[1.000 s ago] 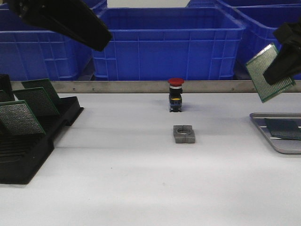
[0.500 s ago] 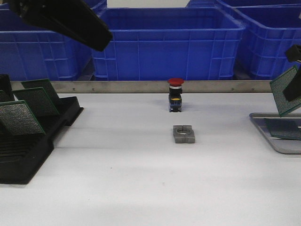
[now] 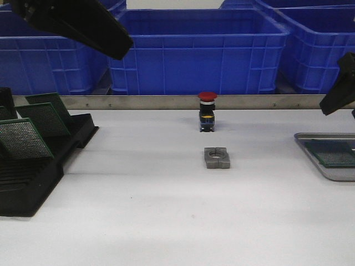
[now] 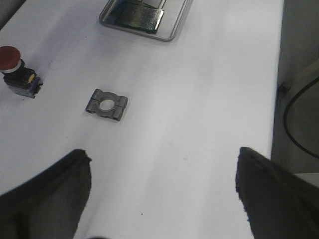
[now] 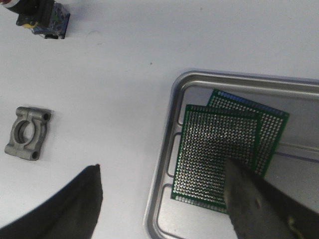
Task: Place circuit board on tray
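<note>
The silver-grey tray (image 3: 307, 141) lies at the table's right edge. Two green circuit boards (image 3: 334, 157) lie in it. In the right wrist view the upper board (image 5: 214, 154) lies flat, overlapping the lower board (image 5: 273, 130), inside the tray's rim (image 5: 160, 199). My right gripper (image 3: 335, 97) hangs just above the tray, open and empty (image 5: 164, 164), with one finger (image 5: 259, 209) over the upper board. My left gripper (image 3: 105, 41) is high at the back left, open and empty (image 4: 163, 151). Several more boards (image 3: 22, 138) stand in the black rack (image 3: 33, 188) at the left.
A red push button (image 3: 207, 111) and a grey metal clamp block (image 3: 217, 157) sit mid-table; both also show in the left wrist view, the button (image 4: 17, 72) and the block (image 4: 106, 105). Blue bins (image 3: 194, 50) stand behind a metal rail (image 3: 138, 101).
My right gripper carried a board rightward and down to the tray and let it go. The board now lies flat on the other one. The left arm has not moved.
</note>
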